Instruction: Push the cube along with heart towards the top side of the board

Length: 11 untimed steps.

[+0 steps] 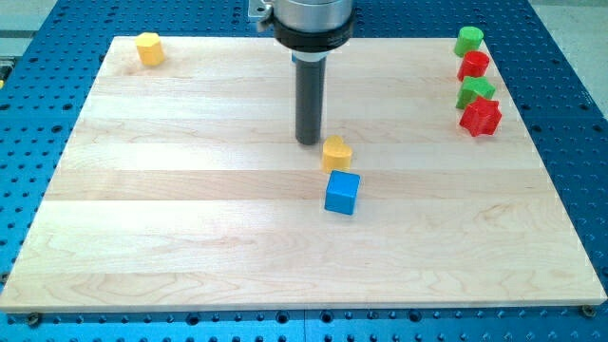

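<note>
A blue cube [342, 193] sits near the middle of the wooden board [190, 218]. A yellow heart block [336, 152] lies just above it, touching or nearly touching its top edge. My tip [309, 141] rests on the board just left of the yellow heart, close to it, above and left of the blue cube. The rod rises straight up from there to the view's top.
A yellow block [148, 47] sits at the top left corner. At the top right stand a green block [468, 41], a red block [473, 66], a second green block [476, 91] and a red star-like block [480, 117] in a column.
</note>
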Motion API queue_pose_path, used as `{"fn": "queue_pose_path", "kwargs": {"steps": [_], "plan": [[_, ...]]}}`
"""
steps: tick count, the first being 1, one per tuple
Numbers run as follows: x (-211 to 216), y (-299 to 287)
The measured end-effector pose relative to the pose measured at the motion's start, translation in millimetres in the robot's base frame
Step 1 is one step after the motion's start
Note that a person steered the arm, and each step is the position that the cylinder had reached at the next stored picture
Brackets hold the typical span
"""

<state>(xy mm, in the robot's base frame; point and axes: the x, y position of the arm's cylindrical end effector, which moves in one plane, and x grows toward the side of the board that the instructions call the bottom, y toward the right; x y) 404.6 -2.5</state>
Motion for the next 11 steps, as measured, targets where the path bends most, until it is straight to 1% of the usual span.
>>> {"fn": "queue_pose_path", "kwargs": {"steps": [1, 2, 3, 4, 5, 7, 8, 9, 10, 11], "plan": [[32.7, -54.5], [98.8, -77.0], [160.0, -57.2], [213.0, -16.5], [211.8, 12.5], [132.2, 19.6], [124.2, 24.9], [162.2, 28.3], [174.5, 35.6], [108.4, 49.9]]}}
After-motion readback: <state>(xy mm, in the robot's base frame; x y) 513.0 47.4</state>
